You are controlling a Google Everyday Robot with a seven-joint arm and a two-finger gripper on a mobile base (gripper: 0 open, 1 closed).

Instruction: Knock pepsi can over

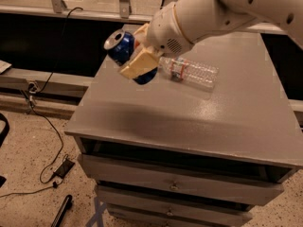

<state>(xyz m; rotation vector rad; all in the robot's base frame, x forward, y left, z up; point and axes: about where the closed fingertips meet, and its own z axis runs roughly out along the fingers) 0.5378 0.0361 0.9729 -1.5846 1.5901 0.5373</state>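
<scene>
The pepsi can [124, 47], dark blue with a silver top, is tilted with its top toward the left and held off the grey cabinet top [189, 108]. My gripper [138, 56] is shut on it, one tan finger [140, 65] across its front side. The can hangs above the cabinet's left part, near the left edge. The white arm comes in from the upper right and hides the back of the cabinet top.
A clear plastic bottle [191, 71] lies on its side on the cabinet top right of the can. The cabinet has drawers [175, 183] below. Cables [47, 126] and a dark tool [61, 211] lie on the floor at left. The gold-brown can is hidden.
</scene>
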